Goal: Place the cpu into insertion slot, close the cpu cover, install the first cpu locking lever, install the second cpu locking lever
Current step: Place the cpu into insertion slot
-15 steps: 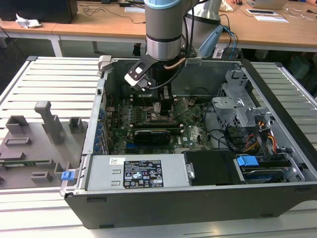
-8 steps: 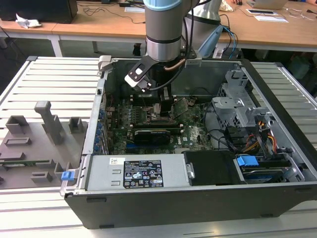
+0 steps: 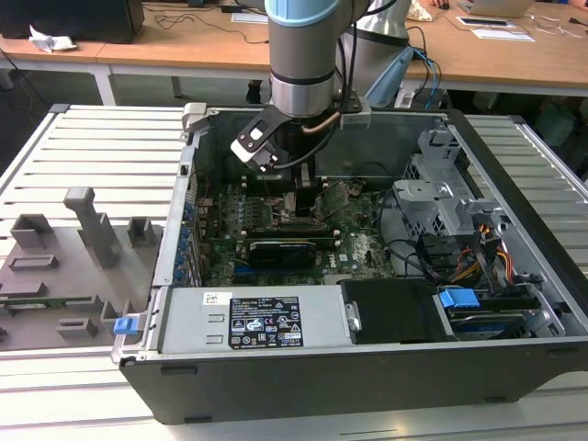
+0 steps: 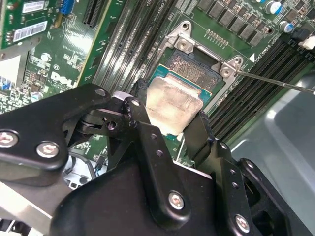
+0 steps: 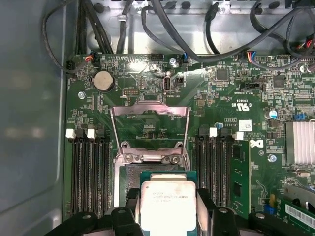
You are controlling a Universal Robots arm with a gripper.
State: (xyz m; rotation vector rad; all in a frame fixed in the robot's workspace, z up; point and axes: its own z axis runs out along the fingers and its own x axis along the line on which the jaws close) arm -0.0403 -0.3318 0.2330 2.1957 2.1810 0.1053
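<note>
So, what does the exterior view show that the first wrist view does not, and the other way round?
The exterior view gives the wider scene: the arm, the whole computer case, the power supply box in it, and a grey tray on the exterior view's left. The first wrist view gives the close detail: the chip held by the gripper over the socket, the open metal cover, and a round battery. Both show the green board and the cables.

Little reads clearly: small print on the black label (image 3: 265, 322) atop the power supply (image 3: 193, 322), faint lines on the cpu (image 5: 168, 199), though the white DELL lettering on the motherboard (image 5: 211, 98) can be read.
</note>
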